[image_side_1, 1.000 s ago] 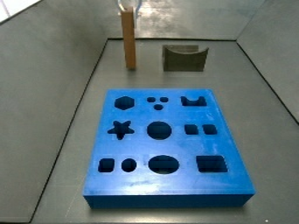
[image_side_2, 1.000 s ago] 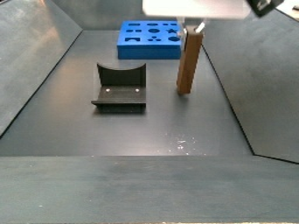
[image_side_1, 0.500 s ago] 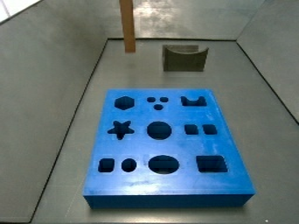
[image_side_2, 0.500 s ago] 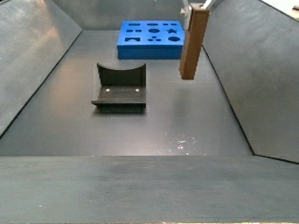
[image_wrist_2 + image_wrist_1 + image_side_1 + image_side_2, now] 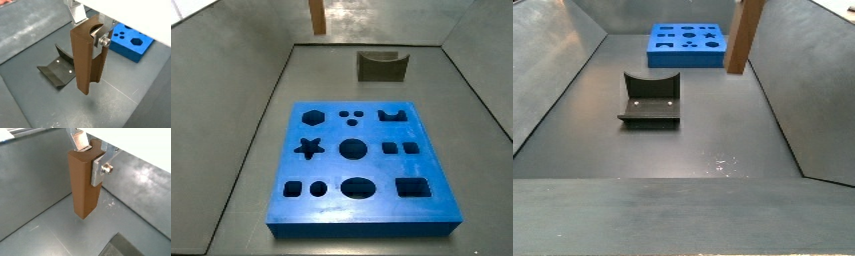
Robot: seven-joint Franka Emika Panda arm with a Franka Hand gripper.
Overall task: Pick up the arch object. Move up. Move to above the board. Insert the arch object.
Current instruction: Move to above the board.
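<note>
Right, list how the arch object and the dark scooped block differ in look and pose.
The arch object is tall, slim and orange-brown; the dark scooped block is squat and dark olive.
The arch object hangs upright above the floor, clamped between the fingers of the claw; the scooped block rests on the floor, untouched.
The scooped block has a curved hollow on top.
Neither is on the board.

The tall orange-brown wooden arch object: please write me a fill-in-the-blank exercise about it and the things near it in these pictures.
1. The gripper is shut on the tall orange-brown wooden arch object, whose lower end hangs ____ the grey floor.
2. The colour of the large thick board with shaped cut-outs is ____.
3. The squat dark olive block with a scooped top stands on the ____.

Missing words: above; blue; floor
</note>
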